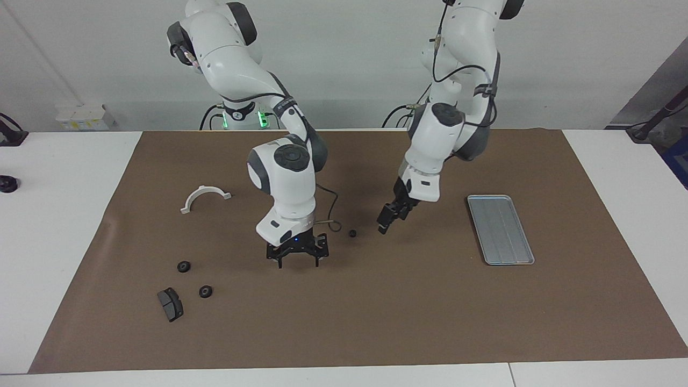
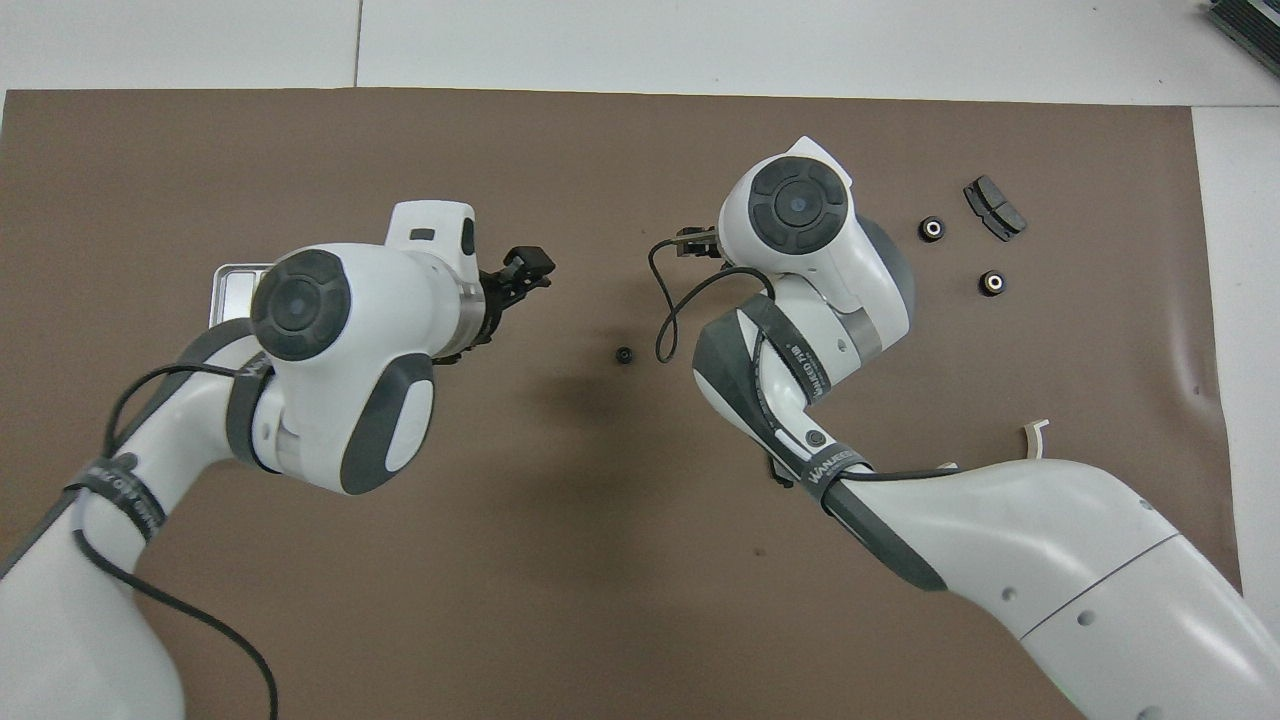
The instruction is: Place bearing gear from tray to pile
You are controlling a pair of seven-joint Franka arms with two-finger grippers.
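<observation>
The silver-grey tray (image 1: pixel 500 229) lies bare toward the left arm's end of the mat; my left arm covers most of the tray (image 2: pixel 232 285) in the overhead view. One small black bearing gear (image 1: pixel 352 234) (image 2: pixel 623 355) rests alone on the mat mid-table. My left gripper (image 1: pixel 386 226) (image 2: pixel 525 270) hangs open and tilted just beside it, holding nothing. My right gripper (image 1: pixel 298 262) points down low over the mat on the gear's other flank, open and empty. The pile is two black gears (image 1: pixel 184 266) (image 1: pixel 205 291) (image 2: pixel 932 228) (image 2: pixel 991 283) toward the right arm's end.
A dark grey brake pad (image 1: pixel 170 303) (image 2: pixel 993 208) lies beside the pile. A white curved bracket (image 1: pixel 204 196) (image 2: pixel 1035 435) sits nearer to the robots than the pile. A black cable (image 1: pixel 332 215) loops from the right wrist close to the lone gear.
</observation>
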